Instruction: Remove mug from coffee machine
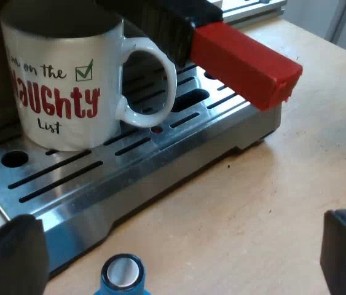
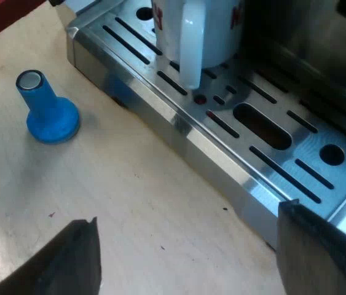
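- The mug (image 1: 68, 86) stands upright on the machine's slotted metal drip tray (image 1: 160, 184). It is not lifted, so the task looks to be at its start.
- The mug's handle (image 1: 151, 86) points out toward the tray's front edge. It sits just under the red-ended holder handle (image 1: 246, 61) sticking out above it.
- Left gripper (image 1: 182, 239): fingers spread wide with nothing between them, over the table (image 1: 271, 203) in front of the tray, apart from the mug.
- Right gripper (image 2: 188, 227): also spread wide and empty, near the tray's front edge, mug farther off.
- A blue tamper (image 2: 47, 110) stands on the table near the tray's front.
- Step in hand, my read: approach and grasp. Get one finger on each side of the mug's handle or wall, squarely, before any lift.
- Lift only a little. The red end overhangs the mug's handle, so a tall lift likely bumps it. Draw the mug out low and level toward the table.
- Steer clear of the tamper, which is easy to knock.
- The glaze looks slippery, so grip firmly. Keep the mug upright, since its inside can't be seen.
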